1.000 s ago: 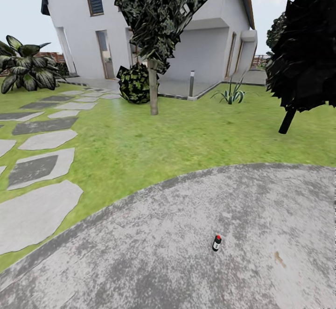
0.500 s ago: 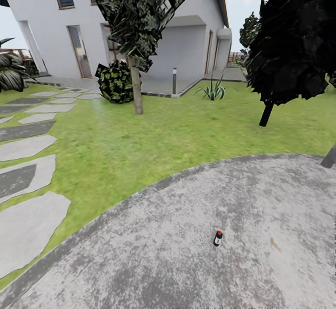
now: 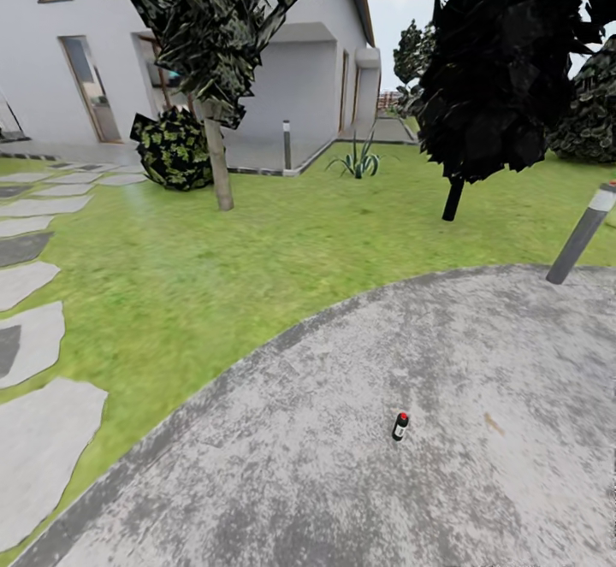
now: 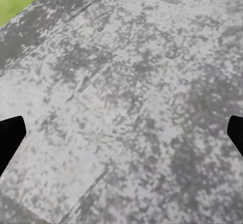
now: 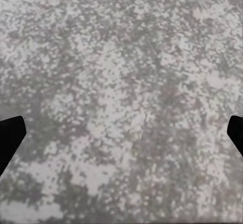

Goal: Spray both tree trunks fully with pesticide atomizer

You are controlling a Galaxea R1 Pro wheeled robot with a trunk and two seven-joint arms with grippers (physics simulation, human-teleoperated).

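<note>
The pesticide atomizer [image 3: 399, 426] is a small dark bottle with a red top, standing upright on the grey paving [image 3: 342, 481] of the garden in the head view. A tree [image 3: 214, 28] with dark leaves high up and a bare grey-beige tree trunk [image 3: 219, 169] stands on the lawn [image 3: 257, 268], far beyond the bottle. My left gripper [image 4: 122, 135] is open over bare paving, its black fingertips [image 4: 10, 138] wide apart. My right gripper [image 5: 122, 135] is open too, over the same mottled stone, with nothing between its fingertips [image 5: 10, 135].
A black-leaved tree [image 3: 505, 62] with a thin dark stem stands at the right. A grey bollard [image 3: 582, 238] leans at the paving's far right edge; another bollard [image 3: 287, 144] stands by the white house [image 3: 308, 79]. Stepping stones [image 3: 34, 327] run along the left, near a round bush [image 3: 174, 148].
The whole head view has swung to the right, so house, tree and stepping stones slid left and the right bollard came into view. The atomizer still stands on the paving.
</note>
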